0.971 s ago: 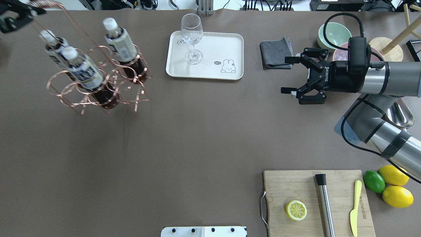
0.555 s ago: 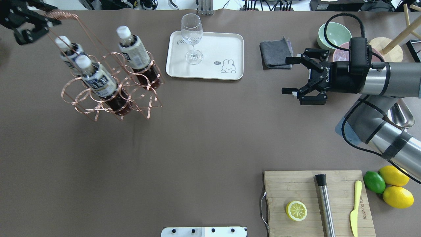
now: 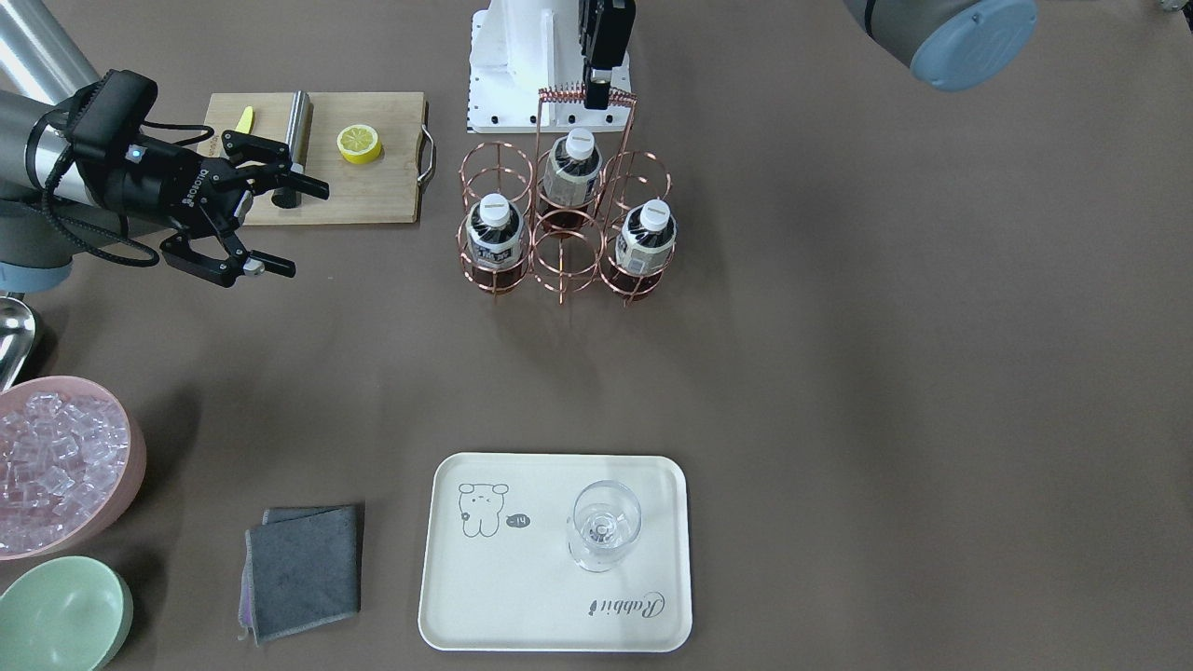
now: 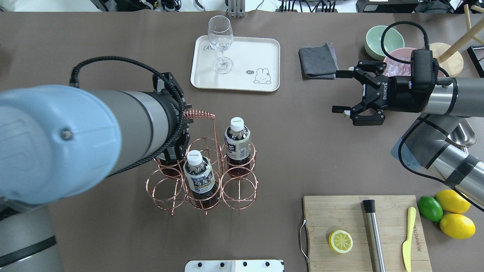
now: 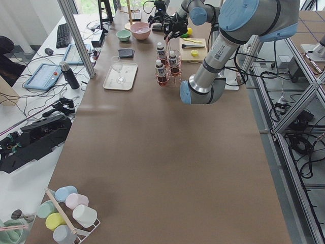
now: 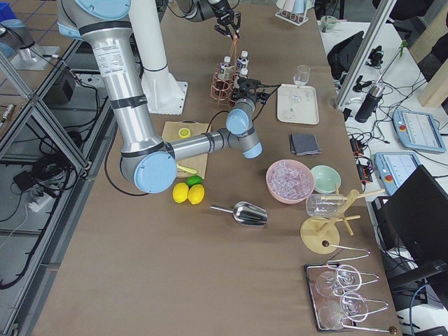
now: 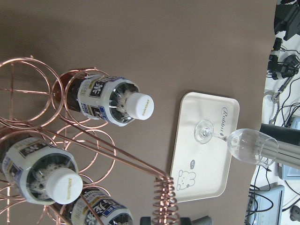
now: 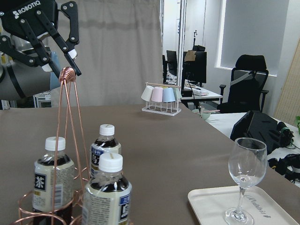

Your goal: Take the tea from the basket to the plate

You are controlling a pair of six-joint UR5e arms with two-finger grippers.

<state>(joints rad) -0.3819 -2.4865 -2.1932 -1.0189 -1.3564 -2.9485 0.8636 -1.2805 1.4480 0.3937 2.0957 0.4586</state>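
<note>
The copper wire basket (image 4: 200, 113) hangs from my left gripper over mid-table with three tea bottles in it. Two show in the overhead view (image 4: 237, 138) (image 4: 198, 177); the third is hidden under my left arm. All three show in the front view (image 3: 571, 168) (image 3: 492, 233) (image 3: 645, 233). My left gripper (image 3: 601, 89) is at the coiled handle, its jaws closed on the coil. My right gripper (image 4: 337, 91) is open and empty, well to the right. The cream plate (image 4: 242, 81) lies at the far side with a wine glass (image 4: 220, 41) on it.
A grey cloth (image 4: 317, 60), a mint bowl (image 4: 383, 37) and a pink bowl of ice (image 3: 56, 466) sit at the far right. A cutting board (image 4: 340, 211) holds a lemon half, a steel rod and a yellow knife. Lemons and a lime (image 4: 453, 215) lie beside it.
The basket moved from the far left, where it hung tilted from my left gripper, to the middle of the table and now hangs upright from it. My right gripper shifted slightly right.
</note>
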